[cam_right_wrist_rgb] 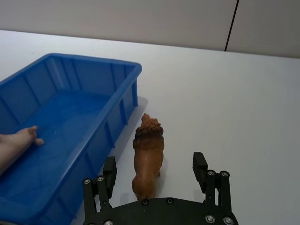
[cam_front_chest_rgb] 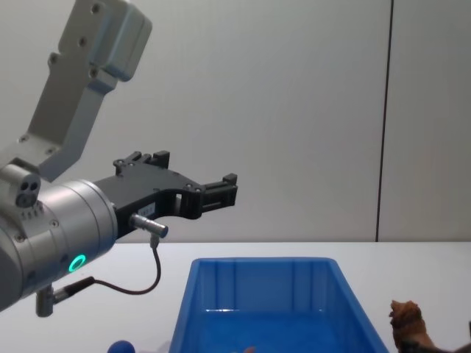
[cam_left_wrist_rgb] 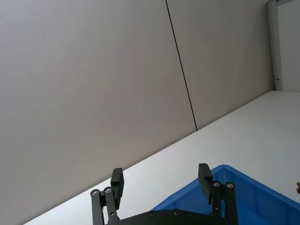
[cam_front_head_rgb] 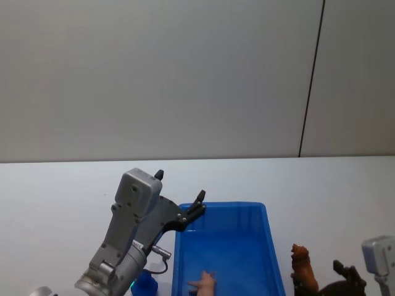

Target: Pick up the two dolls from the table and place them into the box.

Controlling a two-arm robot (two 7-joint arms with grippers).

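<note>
The brown lion doll [cam_right_wrist_rgb: 148, 152] stands on the white table [cam_front_head_rgb: 55, 185] just right of the blue box [cam_front_head_rgb: 222, 205], facing away from me. My right gripper [cam_right_wrist_rgb: 154, 168] is open low behind it, its fingers either side of the lion's hindquarters without touching. The lion [cam_front_head_rgb: 303, 267] and right gripper [cam_front_head_rgb: 345, 272] sit at the near right. The blue doll [cam_front_head_rgb: 145, 285] rests on the table left of the box. My left gripper [cam_front_head_rgb: 180, 186] hangs open and empty in the air over the box's far-left corner [cam_left_wrist_rgb: 160, 180].
A flesh-coloured pig doll [cam_front_head_rgb: 203, 282] lies on the box floor [cam_right_wrist_rgb: 18, 142] near its front. A grey wall with a dark vertical seam [cam_front_head_rgb: 311, 80] stands behind the table. Bare tabletop stretches beyond and to both sides of the box.
</note>
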